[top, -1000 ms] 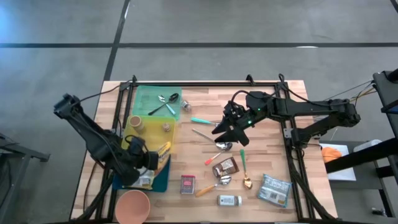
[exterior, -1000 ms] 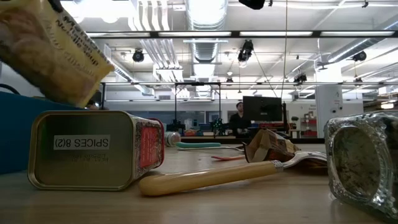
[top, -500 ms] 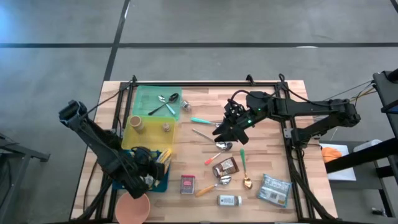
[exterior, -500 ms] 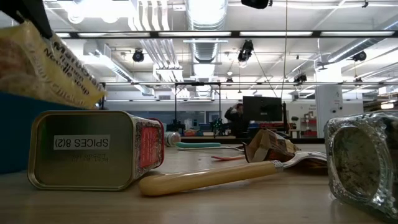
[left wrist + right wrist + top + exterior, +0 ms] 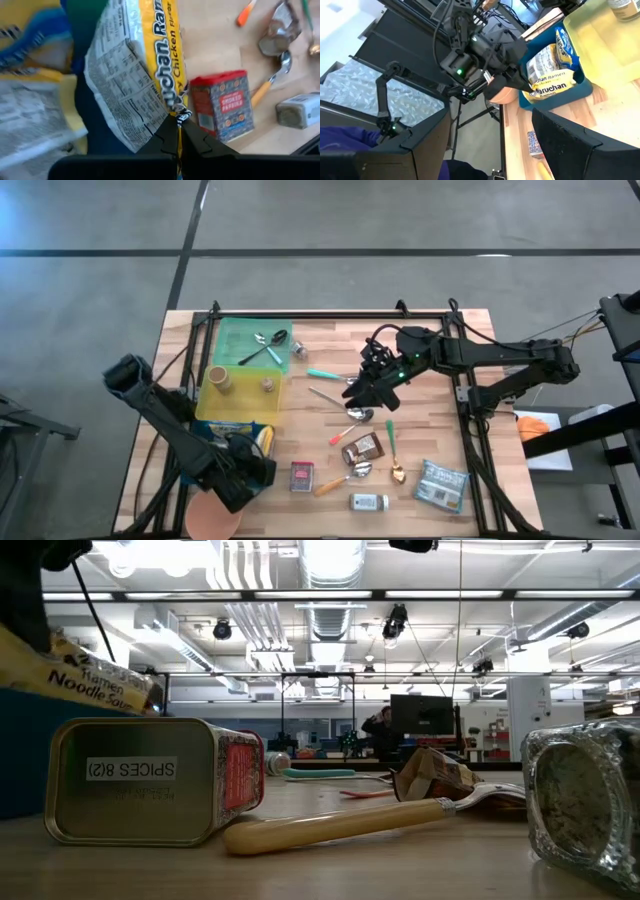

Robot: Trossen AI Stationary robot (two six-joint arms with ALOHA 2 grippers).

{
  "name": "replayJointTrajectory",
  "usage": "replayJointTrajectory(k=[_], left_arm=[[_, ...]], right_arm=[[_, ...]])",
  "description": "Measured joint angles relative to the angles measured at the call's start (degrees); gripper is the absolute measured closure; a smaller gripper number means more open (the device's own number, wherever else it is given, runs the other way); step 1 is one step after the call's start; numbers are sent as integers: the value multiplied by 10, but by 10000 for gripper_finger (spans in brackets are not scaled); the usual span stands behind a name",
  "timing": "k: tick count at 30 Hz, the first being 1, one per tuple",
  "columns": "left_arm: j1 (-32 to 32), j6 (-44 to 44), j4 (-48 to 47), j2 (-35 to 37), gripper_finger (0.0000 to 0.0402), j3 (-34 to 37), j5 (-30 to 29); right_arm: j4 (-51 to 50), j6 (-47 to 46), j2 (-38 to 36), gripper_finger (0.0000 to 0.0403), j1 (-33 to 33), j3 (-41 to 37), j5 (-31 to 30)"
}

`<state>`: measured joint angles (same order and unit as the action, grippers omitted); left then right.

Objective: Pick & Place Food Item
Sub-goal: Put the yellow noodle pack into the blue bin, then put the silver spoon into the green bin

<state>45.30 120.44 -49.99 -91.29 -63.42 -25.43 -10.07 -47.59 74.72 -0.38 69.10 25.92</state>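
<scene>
Left wrist view — left claw (image 5: 178, 134) pinching ramen packet (image 5: 137, 75) | seam-first

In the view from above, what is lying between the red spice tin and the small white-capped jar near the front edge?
In the high view, an orange-handled spoon lies between the red spice tin and the white-capped jar; otherwise that stretch is bare wood.

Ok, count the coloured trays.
3, in a row on the left side: green tray at the back, yellow tray in the middle, blue tray nearest. None seems hidden.
</scene>
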Motion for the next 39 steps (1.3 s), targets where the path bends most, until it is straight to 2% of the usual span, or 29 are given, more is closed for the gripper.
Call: replayJointTrajectory(k=[10, 19, 26, 32, 36, 39], left_arm=[[0, -15, 72, -16, 392, 0, 21], [0, -15, 67, 21, 294, 0, 28], [0, -15, 54, 56, 227, 0, 28], [-4, -38, 26, 97, 211, 0, 17], [-14, -79, 17, 128, 210, 0, 7], [-32, -142, 12, 146, 210, 0, -4]], right_arm=[[-4, 14, -1, 124, 6, 0, 50], [-69, 48, -10, 124, 10, 0, 49], [-150, 91, -12, 124, 10, 0, -26], [-238, 164, 3, 124, 2, 0, -145], [-254, 186, 33, 124, -14, 0, -153], [-256, 189, 58, 124, -21, 0, -152]])
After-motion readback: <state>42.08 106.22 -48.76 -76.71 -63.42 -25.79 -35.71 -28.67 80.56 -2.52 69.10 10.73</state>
